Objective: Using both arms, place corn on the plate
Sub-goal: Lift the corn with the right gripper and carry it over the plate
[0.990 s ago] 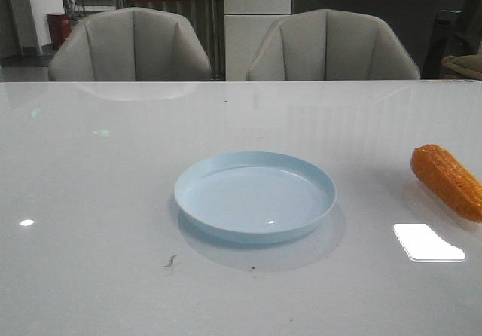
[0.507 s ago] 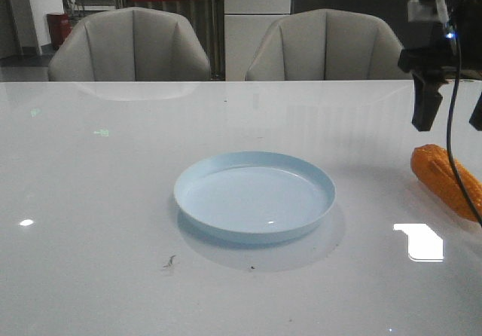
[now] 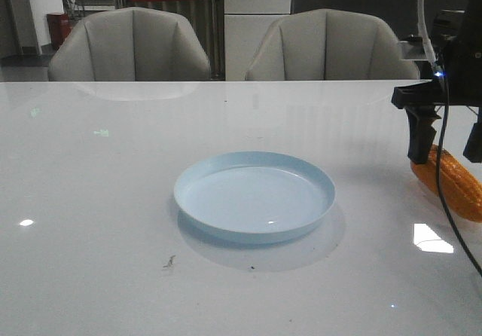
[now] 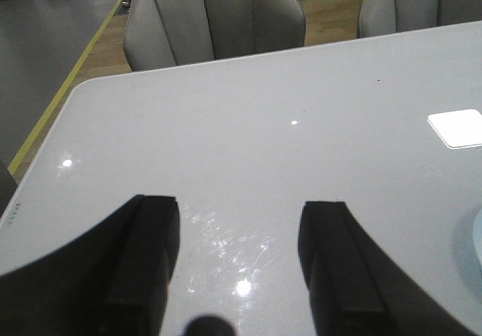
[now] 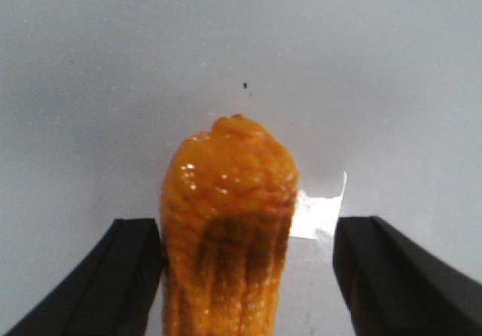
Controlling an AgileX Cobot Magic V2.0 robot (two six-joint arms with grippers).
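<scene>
The corn [image 3: 450, 181] is being seen lying on its side on the white table [image 3: 105, 200], near the right edge of the front view and well apart from the plate [image 3: 254, 195], which is sitting empty near the table's middle. The right gripper [image 3: 447, 149] is being held directly over the cob, with its fingers [image 3: 421, 136] spread wide. One dark finger is shown at the cob's inner end, while the other is partly cut off by the frame edge.

In the right wrist view the corn [image 5: 228, 230] is being framed between the two open fingertips [image 5: 120, 276]. It is lying closer to one fingertip than the other, and whether that one is touching it cannot be told. A shadow is being cast across the cob's near part, and a bright reflection is showing on the table just beside it.

The left gripper [image 4: 239, 264] is visible only in its own wrist view (it is out of the front view), and its fingers [image 4: 151, 253] are being held apart with nothing between them, above bare tabletop. A sliver of the plate [image 4: 477, 238] is being caught at that picture's edge. Two grey chairs [image 3: 129, 46] are standing behind the table.
</scene>
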